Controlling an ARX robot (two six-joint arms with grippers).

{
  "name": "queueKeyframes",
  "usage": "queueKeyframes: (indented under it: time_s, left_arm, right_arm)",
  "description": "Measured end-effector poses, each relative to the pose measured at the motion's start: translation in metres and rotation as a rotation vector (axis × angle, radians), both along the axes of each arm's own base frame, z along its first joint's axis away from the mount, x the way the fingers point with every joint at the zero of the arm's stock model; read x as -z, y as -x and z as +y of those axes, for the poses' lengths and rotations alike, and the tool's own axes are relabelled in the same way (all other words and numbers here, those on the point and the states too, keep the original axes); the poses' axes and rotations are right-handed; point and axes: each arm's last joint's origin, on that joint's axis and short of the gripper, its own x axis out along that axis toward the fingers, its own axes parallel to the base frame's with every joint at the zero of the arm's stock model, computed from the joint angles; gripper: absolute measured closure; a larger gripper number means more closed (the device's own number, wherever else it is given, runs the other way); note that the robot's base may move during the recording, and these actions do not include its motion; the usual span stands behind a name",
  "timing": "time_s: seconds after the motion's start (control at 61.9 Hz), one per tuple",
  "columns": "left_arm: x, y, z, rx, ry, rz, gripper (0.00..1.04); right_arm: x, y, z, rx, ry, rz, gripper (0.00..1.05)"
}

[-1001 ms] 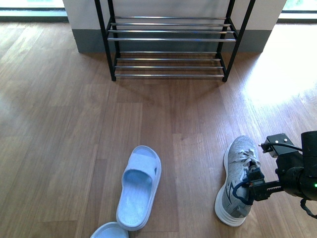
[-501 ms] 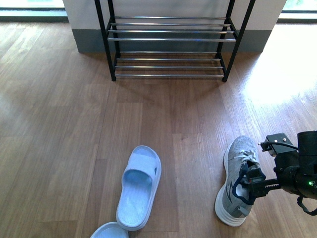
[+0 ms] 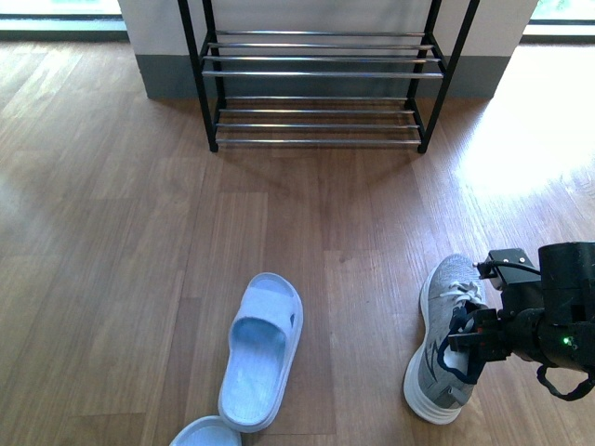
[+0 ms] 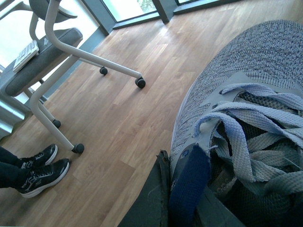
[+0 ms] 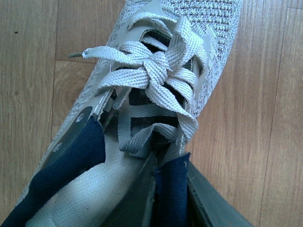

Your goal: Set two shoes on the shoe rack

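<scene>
One grey sneaker (image 3: 444, 339) lies on the wood floor at the front right, toe toward the shoe rack (image 3: 321, 74) at the back. My right gripper (image 3: 465, 340) is shut on its dark blue collar, jaws pinching the lining (image 5: 169, 189) just behind the laces (image 5: 158, 71). In the left wrist view my left gripper (image 4: 182, 189) is shut on the blue collar of a second grey sneaker (image 4: 236, 85); this arm is outside the front view. A pale blue slide sandal (image 3: 260, 348) lies at front centre, and the edge of another (image 3: 206, 433) shows below it.
The rack's chrome rods stand against a grey-based wall. Open wood floor lies between the shoes and the rack. The left wrist view shows an office chair on casters (image 4: 61, 42) and a person's black sneakers (image 4: 35, 170).
My right wrist has shifted slightly left and down over the sneaker's collar. The sneaker and the sandals have stayed where they were.
</scene>
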Motion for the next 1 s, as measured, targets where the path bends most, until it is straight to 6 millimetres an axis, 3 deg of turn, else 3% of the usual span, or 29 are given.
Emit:
queueKeyframes:
  time_s: [0.145,0.258,0.517,0.727,0.856,1.001]
  left_arm:
    - [0.0,0.0,0.0,0.0,0.0,0.0,1.04]
    - [0.0,0.0,0.0,0.0,0.0,0.0,1.04]
    - [0.0,0.0,0.0,0.0,0.0,0.0,1.04]
    - [0.0,0.0,0.0,0.0,0.0,0.0,1.04]
    - [0.0,0.0,0.0,0.0,0.0,0.0,1.04]
    - [0.0,0.0,0.0,0.0,0.0,0.0,1.04]
  right_arm:
    - [-0.004,0.006,0.002,0.011,-0.017,-0.002,1.04]
    - [-0.035,0.019,0.004,-0.019,-0.051,-0.023,1.04]
    - [-0.157,0.048,0.004,-0.198,-0.081,-0.23,1.04]
    - [-0.257,0.094,-0.007,-0.306,-0.164,-0.442,1.04]
    - [-0.302,0.13,-0.015,-0.375,-0.202,-0.599,1.04]
    - [-0.33,0.176,-0.02,-0.427,-0.154,-0.811,1.04]
